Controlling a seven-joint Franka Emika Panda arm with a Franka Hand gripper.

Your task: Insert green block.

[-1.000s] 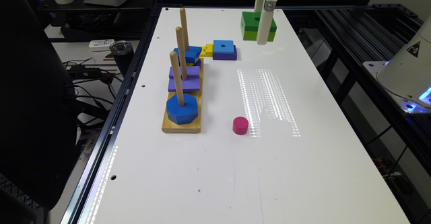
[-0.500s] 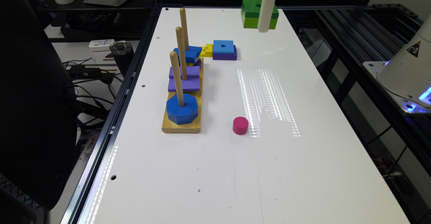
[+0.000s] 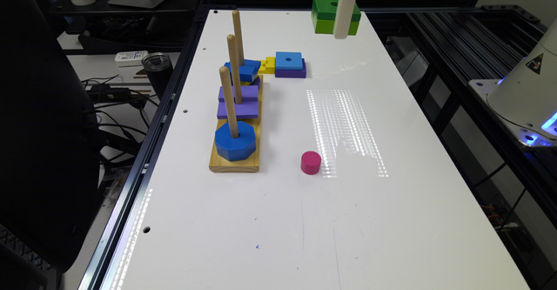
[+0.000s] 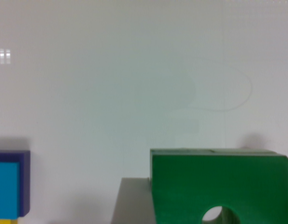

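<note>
Exterior view: nearest you on the white table [image 3: 391, 229] sits a magenta cylinder [image 3: 310, 162]. Just beyond, toward the exterior view's left, the wooden peg base [image 3: 235, 159] carries a blue octagon block [image 3: 235, 141], a purple square block [image 3: 238, 102] and a blue block [image 3: 243, 70] on its three pegs. Past them lies a light-blue square on a purple square [image 3: 290, 64], touching a yellow piece [image 3: 266, 65]. Farthest off, your gripper [image 3: 343, 18] is clamped on the green block [image 3: 327, 15], held above the table's far end; the wrist view shows that block [image 4: 218, 186] and its round hole.
</note>
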